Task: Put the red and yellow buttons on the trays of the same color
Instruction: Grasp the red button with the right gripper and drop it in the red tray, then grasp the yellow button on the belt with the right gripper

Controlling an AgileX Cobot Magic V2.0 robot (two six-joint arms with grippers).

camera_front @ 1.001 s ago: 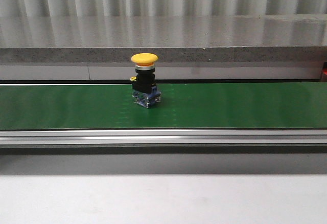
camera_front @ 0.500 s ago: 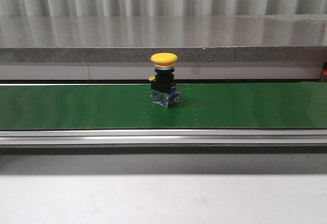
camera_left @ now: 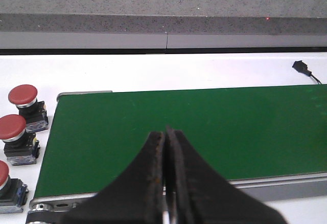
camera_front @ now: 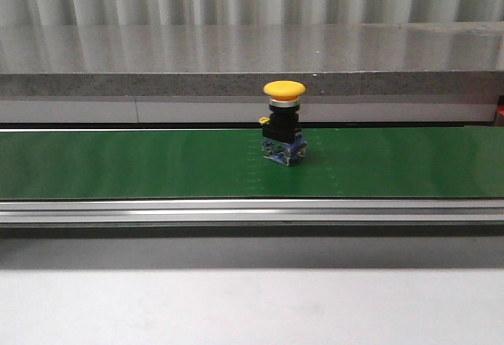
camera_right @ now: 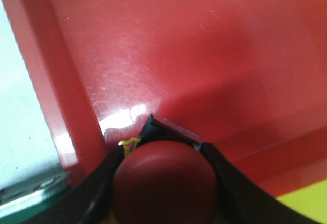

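Right gripper [camera_right: 162, 183] pinching a red button [camera_right: 163, 180] low over the red tray [camera_right: 204, 55], best lowered until seated before release; left gripper [camera_left: 166, 147] pressed together above the green belt [camera_left: 204, 127].

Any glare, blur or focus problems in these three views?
Front view: sharp enough; yellow button crisp on the belt, soft reflections streak the grey ledge behind. Left wrist view: clear, the gripper dark and a little soft up close. Right wrist view: red button blurred, a white glare patch on the red tray.
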